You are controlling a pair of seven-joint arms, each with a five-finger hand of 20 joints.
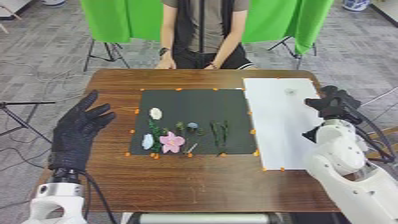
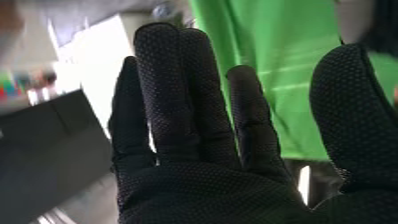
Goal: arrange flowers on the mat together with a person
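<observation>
In the head view the black mat (image 1: 200,107) lies mid-table, with a pink flower (image 1: 171,142), a white flower (image 1: 155,113), a pale oval flower (image 1: 147,141), green stems (image 1: 219,134) and a small bluish flower (image 1: 193,126) on its nearer and left part. My left hand (image 1: 78,131) is open over the table's left side, apart from the mat. My right hand (image 1: 334,106) is at the table's right edge beside the white sheet; in the right wrist view this hand (image 2: 204,192) has straight fingers and holds nothing.
The white sheet (image 1: 282,120) right of the mat bears a small pale green thing (image 1: 290,92) near its far end. Orange tabs line the borders. Across the table sits a person, hands low at the far edge. Green cloth (image 1: 124,20) hangs behind.
</observation>
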